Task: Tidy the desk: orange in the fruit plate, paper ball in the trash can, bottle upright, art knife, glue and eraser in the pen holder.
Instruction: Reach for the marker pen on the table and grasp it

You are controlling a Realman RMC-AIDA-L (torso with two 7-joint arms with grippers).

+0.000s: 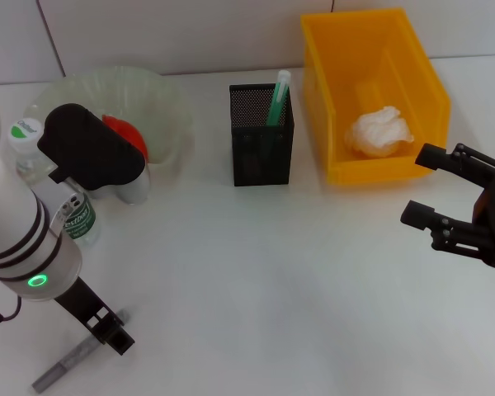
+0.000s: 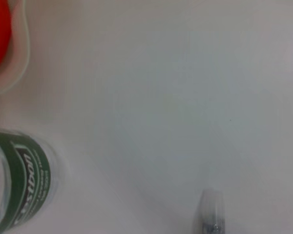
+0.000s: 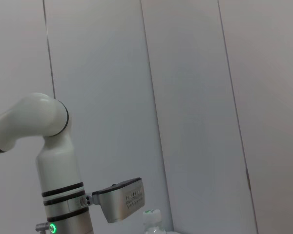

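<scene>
Grey art knife [image 1: 74, 359] lies on the worktop [image 1: 264, 280] under the left claw [image 1: 111, 332], grip unclear; right claw [image 1: 425, 186] hangs spread near the yellow bin [image 1: 371, 91].

Orange [image 1: 125, 132]: red-orange, in translucent fruit plate [image 1: 161, 103] at desk's far left, partly hidden by arm.
Paper ball [image 1: 379, 132]: white, crumpled, on floor of yellow trash can [image 1: 396, 49] at far right edge.
Bottle [image 1: 29, 140]: clear, green label, white cap, upright just beside plate near left edge.
Pen holder [image 1: 261, 136]: black mesh, far centre, holds green-white stick [image 1: 277, 97] leaning right.
Art knife [image 1: 70, 360]: grey, flat on desk at near-left corner, diagonal.
</scene>
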